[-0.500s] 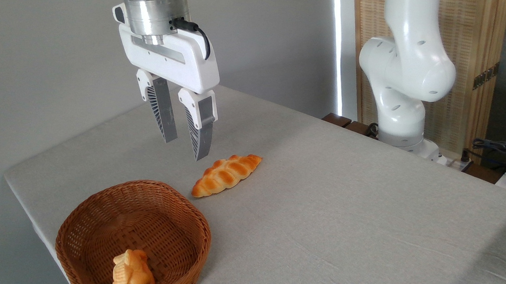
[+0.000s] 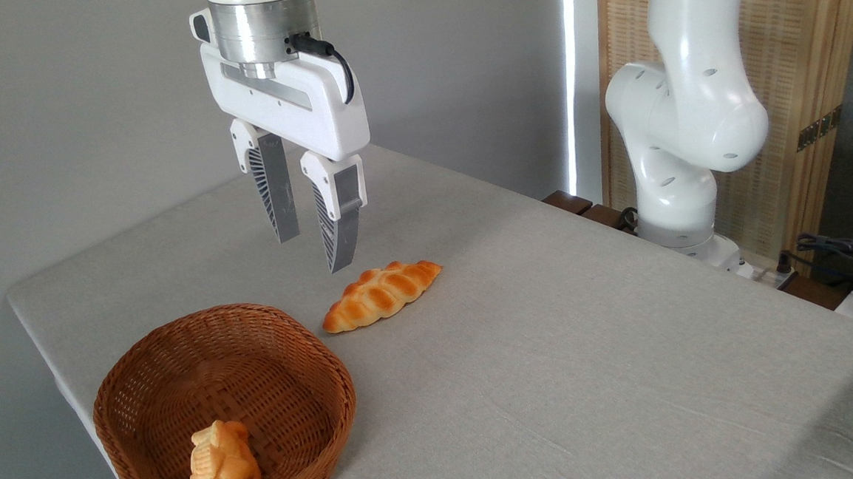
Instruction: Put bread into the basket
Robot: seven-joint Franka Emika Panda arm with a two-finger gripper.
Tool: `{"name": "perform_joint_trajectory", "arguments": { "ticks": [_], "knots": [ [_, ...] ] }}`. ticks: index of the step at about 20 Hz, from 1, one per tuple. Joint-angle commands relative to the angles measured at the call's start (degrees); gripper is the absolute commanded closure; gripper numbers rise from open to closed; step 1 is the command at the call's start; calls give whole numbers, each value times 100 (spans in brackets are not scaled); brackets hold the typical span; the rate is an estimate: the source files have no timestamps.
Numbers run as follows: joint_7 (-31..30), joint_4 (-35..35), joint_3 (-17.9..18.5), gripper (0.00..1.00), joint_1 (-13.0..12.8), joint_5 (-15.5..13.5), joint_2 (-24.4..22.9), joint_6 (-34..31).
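Observation:
The long braided bread (image 2: 383, 294) with a glossy golden-orange crust lies on the table just right of the basket, angled up to the right. The brown wicker basket (image 2: 144, 345) stands at the front left of the table. My gripper (image 2: 314, 252) hangs in the air above and slightly left of the bread, fingers pointing down, fully open and with nothing between them. It touches neither the bread nor the basket.
A smaller, paler lumpy bread piece (image 2: 222, 464) lies inside the basket near its front wall. The arm's white base (image 2: 680, 142) rises at the table's far right edge. The table's left edge (image 2: 40, 344) runs just to the left of the basket.
The gripper has shifted very slightly; its fingers look about the same. The bread and the basket have not moved.

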Motion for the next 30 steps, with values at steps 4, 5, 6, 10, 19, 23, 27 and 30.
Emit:
{"name": "perform_joint_trajectory", "arguments": {
  "ticks": [4,5,6,10,19,23,27,30],
  "knots": [
    [-21,30,18,0,-56,-82,1,-133],
    [-30,-31,0,0,-82,-74,-8,-124],
    [-30,-118,-26,0,-82,-74,-51,-124],
    [-30,-785,-70,0,-363,-74,-297,-72],
    [-320,-1938,-70,0,-1119,-118,-438,623],
    [-302,-2053,-61,0,-1286,-109,-237,693],
    [-320,-2044,-131,0,-1374,-12,150,764],
    [-311,-2053,-132,0,-1366,-12,194,781]
  ]
}}
